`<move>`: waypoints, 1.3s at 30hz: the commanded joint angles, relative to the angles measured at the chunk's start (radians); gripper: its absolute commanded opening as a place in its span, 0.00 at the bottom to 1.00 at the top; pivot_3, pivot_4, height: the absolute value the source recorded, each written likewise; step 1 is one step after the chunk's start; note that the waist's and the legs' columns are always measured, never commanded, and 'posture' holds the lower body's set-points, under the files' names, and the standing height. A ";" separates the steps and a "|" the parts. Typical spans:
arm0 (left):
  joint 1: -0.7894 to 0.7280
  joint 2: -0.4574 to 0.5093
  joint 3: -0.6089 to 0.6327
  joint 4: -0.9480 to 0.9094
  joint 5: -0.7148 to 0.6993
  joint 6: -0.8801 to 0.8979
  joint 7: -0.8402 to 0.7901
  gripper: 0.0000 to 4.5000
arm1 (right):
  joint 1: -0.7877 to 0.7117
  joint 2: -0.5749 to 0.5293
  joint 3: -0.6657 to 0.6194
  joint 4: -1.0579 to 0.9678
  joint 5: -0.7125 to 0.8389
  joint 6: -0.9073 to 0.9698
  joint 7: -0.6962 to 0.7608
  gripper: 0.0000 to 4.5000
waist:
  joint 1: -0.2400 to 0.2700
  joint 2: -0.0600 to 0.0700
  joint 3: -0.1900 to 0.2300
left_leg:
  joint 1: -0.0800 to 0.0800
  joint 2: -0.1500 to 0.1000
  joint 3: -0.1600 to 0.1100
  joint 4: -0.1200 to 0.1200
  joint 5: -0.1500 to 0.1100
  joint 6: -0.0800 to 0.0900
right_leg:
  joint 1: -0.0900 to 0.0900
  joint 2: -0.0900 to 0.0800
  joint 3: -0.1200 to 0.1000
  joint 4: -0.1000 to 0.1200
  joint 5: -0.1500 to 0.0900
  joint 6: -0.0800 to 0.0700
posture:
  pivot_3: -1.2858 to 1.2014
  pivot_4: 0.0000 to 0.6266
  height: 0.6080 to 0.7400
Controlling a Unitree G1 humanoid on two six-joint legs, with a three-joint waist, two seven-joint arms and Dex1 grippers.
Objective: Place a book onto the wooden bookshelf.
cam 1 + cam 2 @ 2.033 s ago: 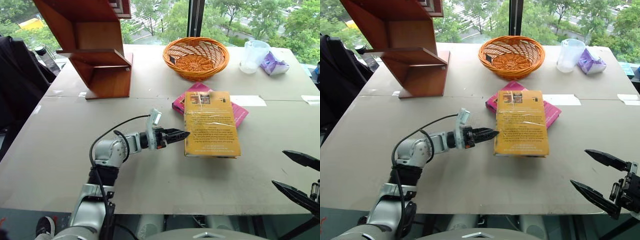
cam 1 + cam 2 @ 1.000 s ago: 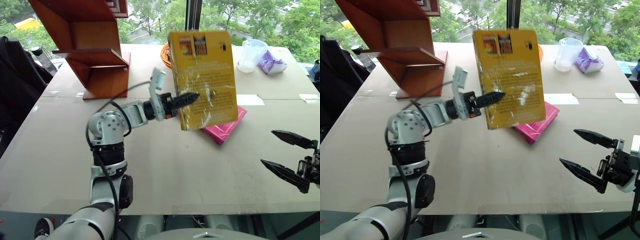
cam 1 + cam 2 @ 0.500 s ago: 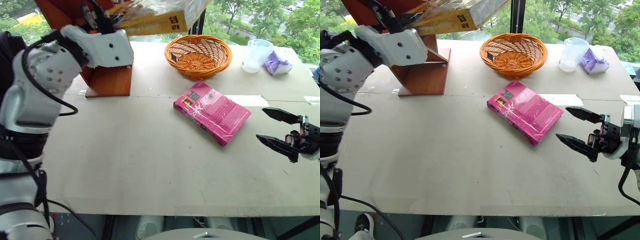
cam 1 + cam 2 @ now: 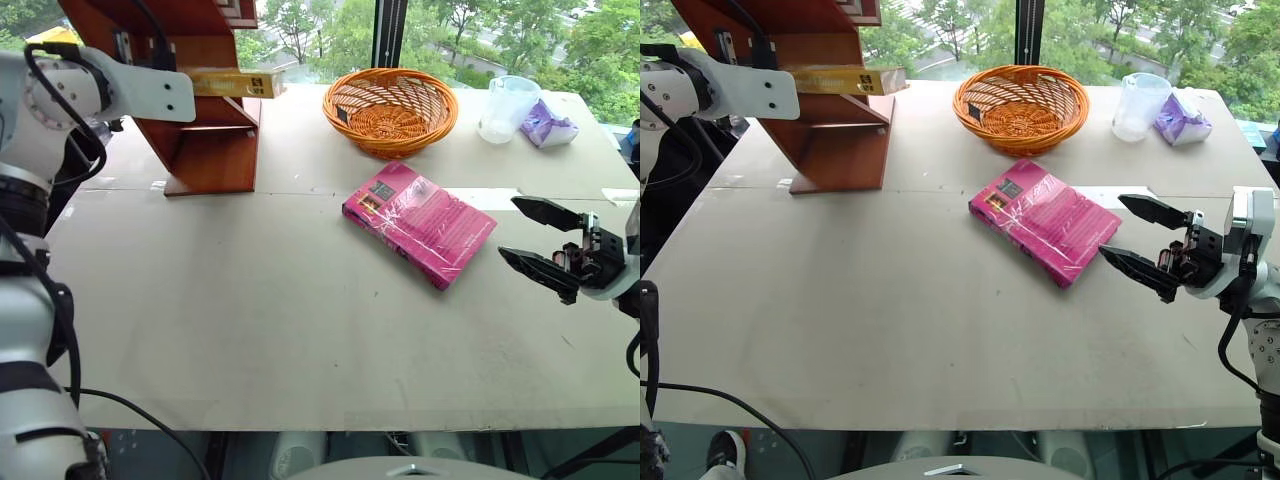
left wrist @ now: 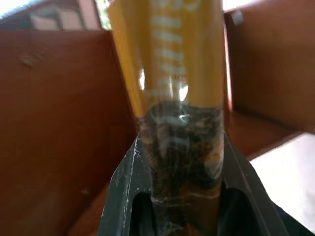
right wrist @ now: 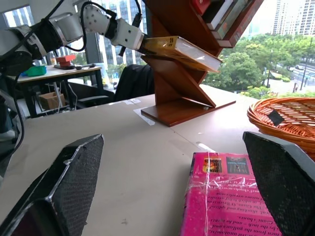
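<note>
The yellow book (image 4: 235,83) lies flat and level in the wooden bookshelf (image 4: 212,152), just above a middle tier, with one end sticking out past the shelf's side. I cannot tell whether it rests on the tier. My left gripper (image 5: 179,147) is shut on the book's spine end, inside the shelf. From the right wrist view, the book (image 6: 183,49) juts from the shelf (image 6: 189,105). My right gripper (image 4: 1112,225) hangs open and empty just right of the pink book (image 4: 1045,220).
An orange wicker basket (image 4: 391,108) stands at the back of the table. A clear plastic cup (image 4: 505,108) and a purple packet (image 4: 546,126) stand at the back right. More books sit in the shelf's upper tier (image 6: 224,14). The grey table (image 4: 250,300) is bare in front.
My left gripper has swung the yellow book up off the pink book, over to the shelf, and brought it down level at the middle tier. My right gripper has come forward towards the pink book.
</note>
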 commanded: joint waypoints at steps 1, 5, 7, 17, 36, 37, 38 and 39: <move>-0.093 -0.013 -0.018 0.138 0.051 -0.027 0.049 0.12 | -0.035 0.008 -0.048 -0.069 0.076 0.024 -0.062 1.00 | -0.001 0.000 0.000 | -0.001 0.000 0.000 0.000 0.000 0.000 | 0.000 0.000 0.000 0.000 0.000 0.000 | 0.52 0.24 1.00; -0.168 -0.034 -0.053 0.255 0.093 -0.034 0.099 0.12 | -0.096 0.023 -0.060 -0.089 0.148 0.059 -0.143 1.00 | -0.010 0.000 0.001 | -0.012 0.001 -0.001 0.012 0.000 0.000 | -0.012 0.000 0.000 0.010 0.000 0.000 | 0.52 0.24 1.00; -0.190 -0.042 -0.065 0.290 0.105 -0.031 0.108 0.12 | -0.129 0.030 -0.066 -0.084 0.168 0.068 -0.185 1.00 | -0.017 -0.001 0.001 | -0.012 0.001 -0.001 0.013 0.000 0.000 | -0.012 0.000 0.000 0.012 0.000 0.000 | 0.52 0.24 1.00; -0.224 -0.042 -0.066 0.324 0.110 0.015 0.150 0.63 | -0.158 0.027 -0.068 -0.067 0.179 0.091 -0.251 1.00 | -0.028 -0.001 0.001 | -0.011 0.001 -0.001 0.014 0.000 0.000 | -0.012 0.000 0.000 0.016 0.000 0.000 | 0.52 0.24 1.00; 0.169 0.269 0.326 -0.431 -0.330 0.472 -0.568 0.98 | -0.108 0.005 -0.026 0.007 0.041 0.071 -0.141 1.00 | -0.017 -0.002 0.002 | -0.013 0.003 -0.002 0.016 0.000 0.000 | -0.012 -0.001 -0.001 0.017 0.000 0.000 | 0.52 0.24 1.00; 0.214 0.272 0.369 -0.492 -0.381 0.525 -0.594 0.98 | -0.089 0.002 -0.025 0.011 0.022 0.066 -0.127 1.00 | -0.016 -0.002 0.002 | -0.012 0.003 -0.003 0.017 0.000 0.000 | -0.012 -0.002 -0.001 0.017 0.000 0.000 | 0.52 0.24 1.00; 0.257 0.249 0.422 -0.554 -0.451 0.581 -0.611 0.98 | -0.063 -0.003 -0.022 0.019 -0.004 0.055 -0.112 1.00 | -0.016 -0.002 0.002 | -0.012 0.003 -0.003 0.017 0.000 0.000 | -0.011 -0.002 0.000 0.017 0.000 0.000 | 0.52 0.24 1.00; 0.290 0.233 0.460 -0.601 -0.500 0.624 -0.618 0.98 | -0.047 -0.006 -0.021 0.024 -0.022 0.048 -0.101 1.00 | -0.013 -0.001 0.002 | -0.012 0.003 -0.004 0.017 0.000 0.000 | -0.011 -0.003 0.000 0.017 0.000 0.000 | 0.52 0.24 1.00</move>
